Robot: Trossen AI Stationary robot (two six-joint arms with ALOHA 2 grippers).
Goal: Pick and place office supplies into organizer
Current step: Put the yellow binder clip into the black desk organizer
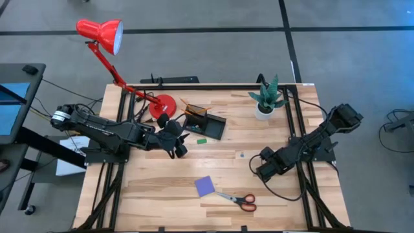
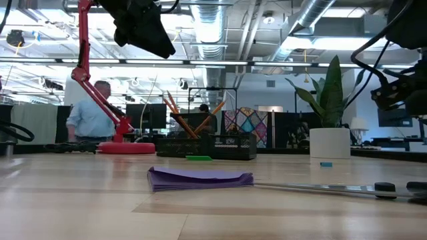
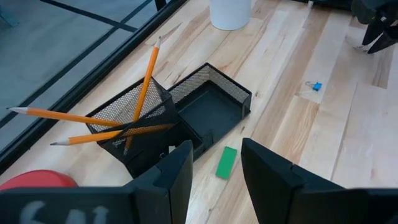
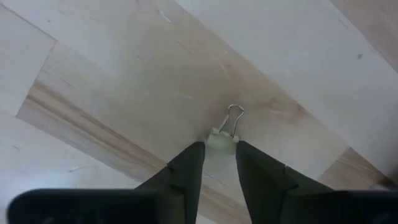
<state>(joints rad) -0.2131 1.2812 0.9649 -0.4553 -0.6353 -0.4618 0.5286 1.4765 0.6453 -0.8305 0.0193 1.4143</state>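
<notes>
**Here, right gripper at a binder clip; left gripper parted by the organizer**

Down at the worktop [image 4: 124, 74], the right gripper [image 4: 217, 158] has its fingers on either side of a small binder clip [image 4: 222, 138]; whether they pinch it, I cannot tell. The left gripper [image 3: 214, 165] hangs with fingers apart and nothing between them, above the green eraser [image 3: 226, 162], just beside the black mesh organizer [image 3: 214, 102], whose taller section holds orange pencils [image 3: 140, 102]. Nearer the front edge lie the purple notepad [image 1: 205, 186] and red-handled scissors [image 1: 239, 200].

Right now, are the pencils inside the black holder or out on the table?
Inside: three orange pencils lean in the organizer's tall mesh section.
</notes>
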